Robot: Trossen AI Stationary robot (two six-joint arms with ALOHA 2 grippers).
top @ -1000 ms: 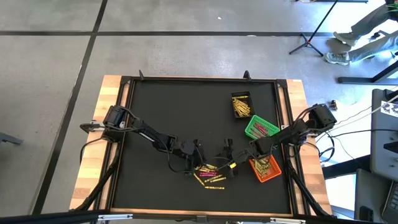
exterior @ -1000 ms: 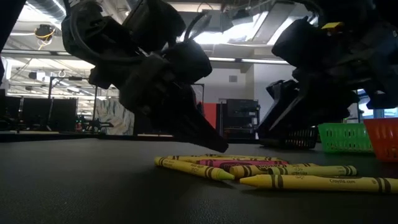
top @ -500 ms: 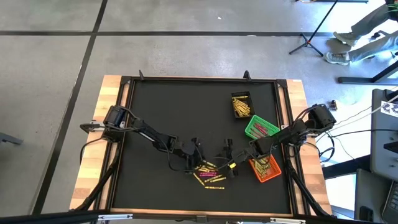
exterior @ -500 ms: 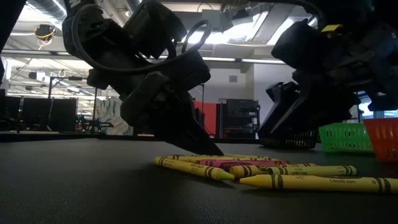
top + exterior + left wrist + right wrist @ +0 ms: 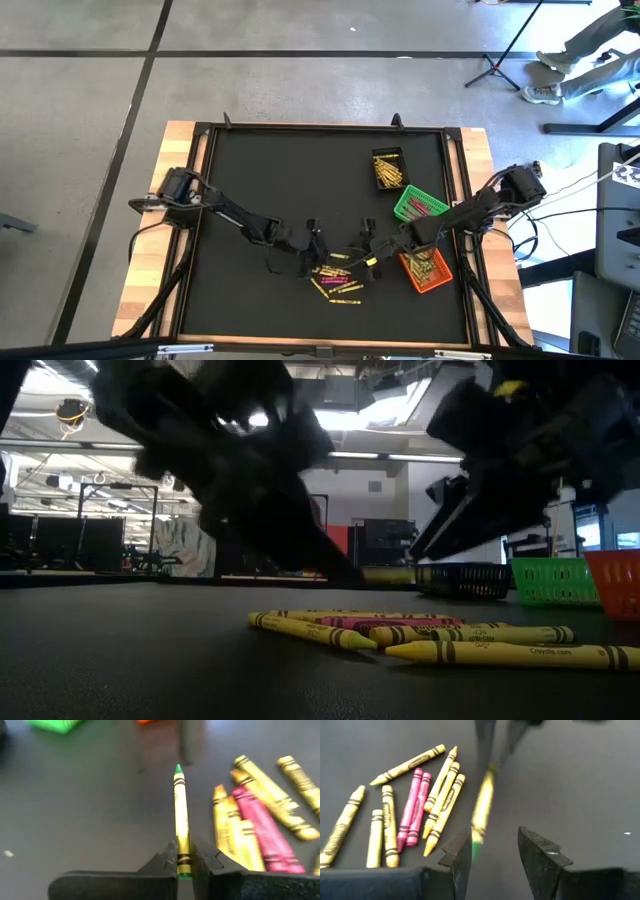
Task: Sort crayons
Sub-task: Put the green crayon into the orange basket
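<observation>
Several yellow crayons and two pink ones lie flat in a loose pile on the black mat near the table's front. One crayon with a yellow wrapper and green ends is in my left gripper, which is shut on it just behind the pile. In the right wrist view this crayon points toward my right gripper. My right gripper hovers open above the mat at the pile's right, touching nothing. My left gripper pinches the green-tipped crayon by its blunt end between its two fingers. The fingers slant down from the table's left side and lie in line with the crayon. The crayon sticks out forward from the fingertips, roughly level and clear of the mat.
Three small bins stand on the mat's right side: a black one with yellow crayons, a green one and an orange one close under my right arm. The mat's left and far parts are bare.
My left gripper's fingertips stood on the mat at the pile's edge; they have come up a little off it and show blurred in the low view. The pile of crayons lies as before.
</observation>
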